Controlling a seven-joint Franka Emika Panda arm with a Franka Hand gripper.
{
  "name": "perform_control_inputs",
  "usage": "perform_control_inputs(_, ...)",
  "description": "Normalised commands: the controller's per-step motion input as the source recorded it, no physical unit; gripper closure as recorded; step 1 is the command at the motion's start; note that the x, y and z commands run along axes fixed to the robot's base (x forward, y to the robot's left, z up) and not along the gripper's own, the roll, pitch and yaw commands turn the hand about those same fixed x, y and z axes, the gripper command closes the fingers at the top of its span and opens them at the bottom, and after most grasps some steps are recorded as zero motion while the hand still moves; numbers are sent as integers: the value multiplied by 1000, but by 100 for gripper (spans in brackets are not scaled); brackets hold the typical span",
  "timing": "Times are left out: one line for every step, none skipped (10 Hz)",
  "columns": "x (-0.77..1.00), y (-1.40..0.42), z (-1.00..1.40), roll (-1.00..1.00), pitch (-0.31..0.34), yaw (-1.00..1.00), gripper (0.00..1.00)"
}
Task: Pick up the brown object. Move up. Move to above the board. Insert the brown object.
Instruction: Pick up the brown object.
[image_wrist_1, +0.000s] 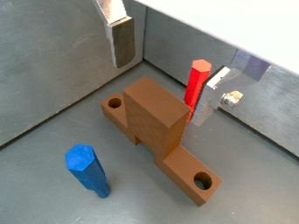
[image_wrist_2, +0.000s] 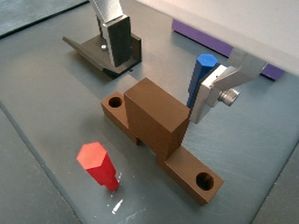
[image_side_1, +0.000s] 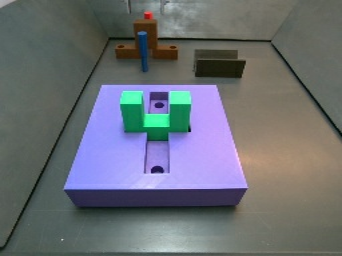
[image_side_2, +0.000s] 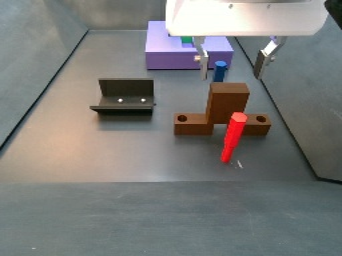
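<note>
Gripper (image_side_2: 229, 52) hung released at upper centre of a side view, under the white wrist housing, fingers spread wide with nothing between them, poised above the brown object and not touching it. In both wrist views, silver finger plates (image_wrist_1: 121, 37) (image_wrist_2: 114, 35) seen one to each side of the block, well apart. Brown object (image_side_2: 223, 110) rested on the grey floor right of centre in that side view: tall block on a flat base with a hole at each end; same piece mid-frame in both wrist views (image_wrist_1: 158, 122) (image_wrist_2: 156, 125). Red peg (image_side_2: 233, 137) stood upright just in front of the brown object, lower right of centre; beside the far finger in a wrist view (image_wrist_1: 197, 81). Blue peg (image_side_2: 218, 70) stood upright behind the block, near the gripper; lower left in a wrist view (image_wrist_1: 87, 170). Fixture (image_side_2: 123, 97) sat left of centre, well apart from the block. Purple board (image_side_1: 158, 145) filled the middle of a side view, green piece (image_side_1: 156, 111) seated on its upper part, slot and holes running down the centre; brown object only small at top of that frame, partly hidden behind the blue peg.
</note>
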Motion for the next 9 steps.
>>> perform_control_inputs(-43,20,-180,-91,-171,0,0)
perform_control_inputs(0,31,-217,-96,-169,0,0)
perform_control_inputs(-17,14,-243,-91,-161,0,0)
perform_control_inputs(-9,0,-254,-96,-163,0,0)
perform_control_inputs(0,0,-251,-99,-161,0,0)
perform_control_inputs(0,6,-237,-103,-156,0,0)
perform_control_inputs(0,23,-240,-103,-153,0,0)
perform_control_inputs(-3,26,-254,-94,-151,0,0)
perform_control_inputs(-17,29,-274,-89,-153,0,0)
